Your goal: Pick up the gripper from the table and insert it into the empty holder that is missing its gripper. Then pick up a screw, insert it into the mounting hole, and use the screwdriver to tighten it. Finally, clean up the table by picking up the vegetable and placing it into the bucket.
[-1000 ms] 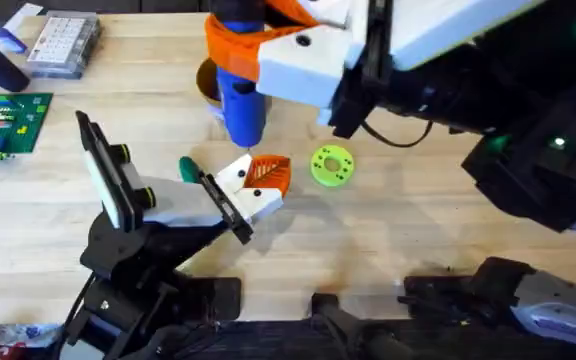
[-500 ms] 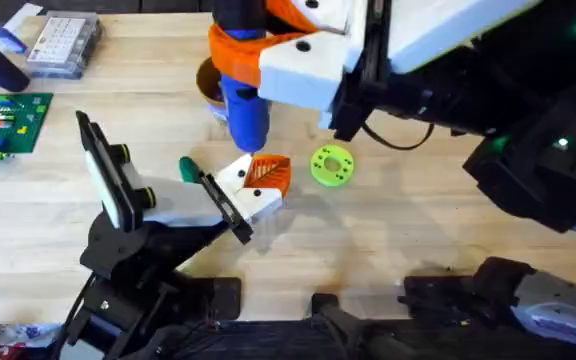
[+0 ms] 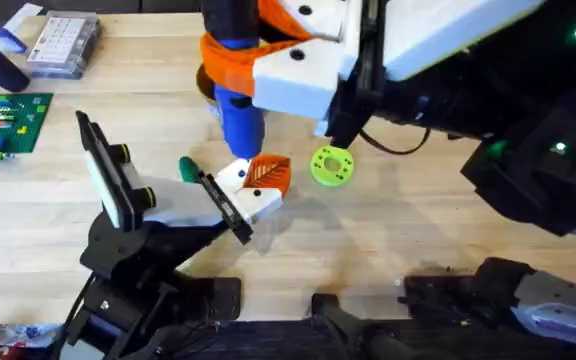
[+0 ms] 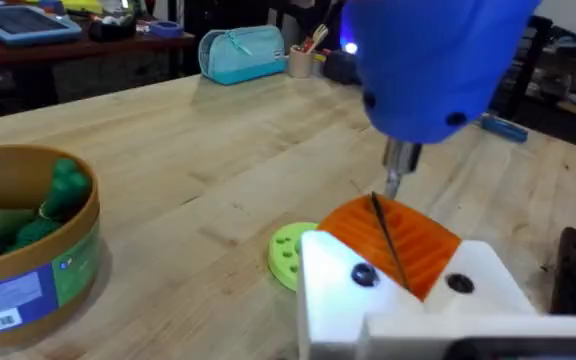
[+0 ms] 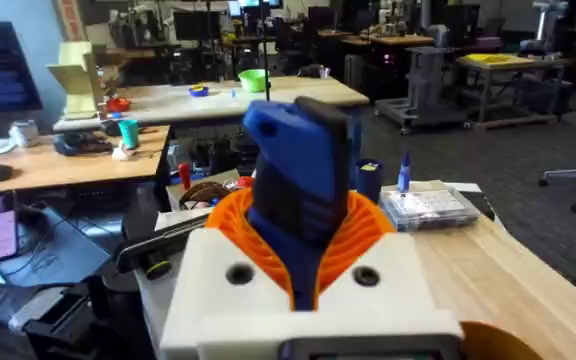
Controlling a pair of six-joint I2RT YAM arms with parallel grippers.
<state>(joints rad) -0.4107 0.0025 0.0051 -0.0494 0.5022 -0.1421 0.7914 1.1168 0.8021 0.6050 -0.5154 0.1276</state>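
The right claw [image 3: 253,65] clamps the one blue screwdriver [image 3: 240,115] upright, tip just above the holder [image 3: 251,195] with its orange gripper [image 3: 270,173]. That holder is part of the left claw [image 3: 230,208]. Beside the holder lies one green disc [image 3: 331,165].

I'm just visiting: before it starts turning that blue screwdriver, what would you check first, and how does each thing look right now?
1. Right gripper clamped on the screwdriver: ok.
2. Orange gripper seated in the holder: ok.
3. Left gripper held still under the screwdriver: ok.
4. Screwdriver tip above the orange piece: ok.
5. Screw sitting in the mounting hole: cannot tell.
6. Every vegetable in the bucket: not yet.
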